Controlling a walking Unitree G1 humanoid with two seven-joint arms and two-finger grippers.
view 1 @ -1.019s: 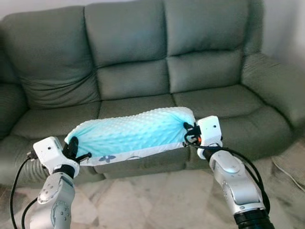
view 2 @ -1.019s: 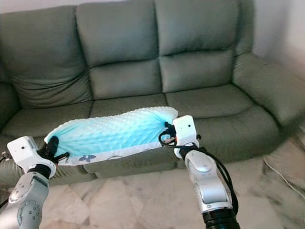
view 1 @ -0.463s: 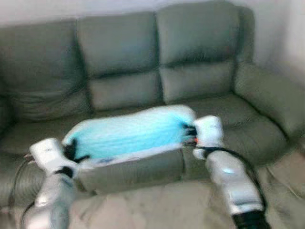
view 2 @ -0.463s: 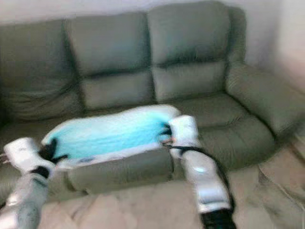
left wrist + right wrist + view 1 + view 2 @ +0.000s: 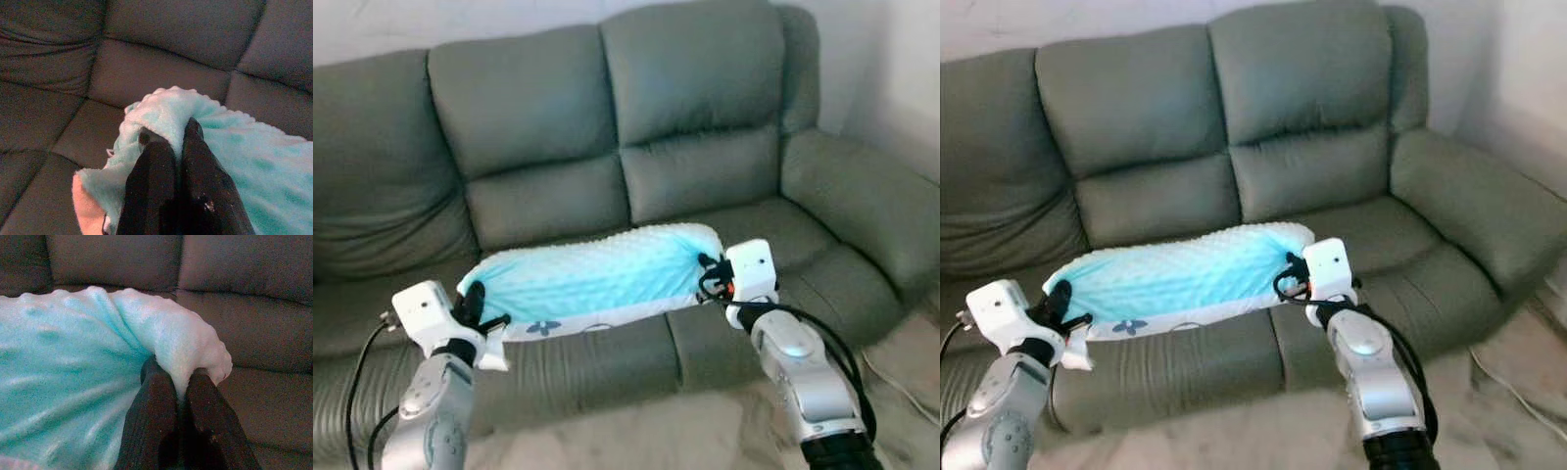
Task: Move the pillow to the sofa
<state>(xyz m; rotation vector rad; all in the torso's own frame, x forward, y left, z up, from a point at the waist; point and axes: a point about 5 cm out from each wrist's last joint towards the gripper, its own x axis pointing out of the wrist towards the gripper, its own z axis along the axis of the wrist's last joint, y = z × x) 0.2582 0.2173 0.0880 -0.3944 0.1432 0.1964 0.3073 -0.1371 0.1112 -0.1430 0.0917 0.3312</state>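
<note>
Left gripper and right gripper, arms outstretched, each pinch an end of the turquoise pillow above the sofa seat's front edge; fingertips seemingly buried in fabric.

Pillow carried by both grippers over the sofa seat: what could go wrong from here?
1. Each grip is only a pinch of fabric: the left gripper and right gripper hold bunched corners of the pillow, so one end might slip out.
2. The pillow hangs above the front edge of the sofa seat; released here, it may slide off onto the floor.
</note>
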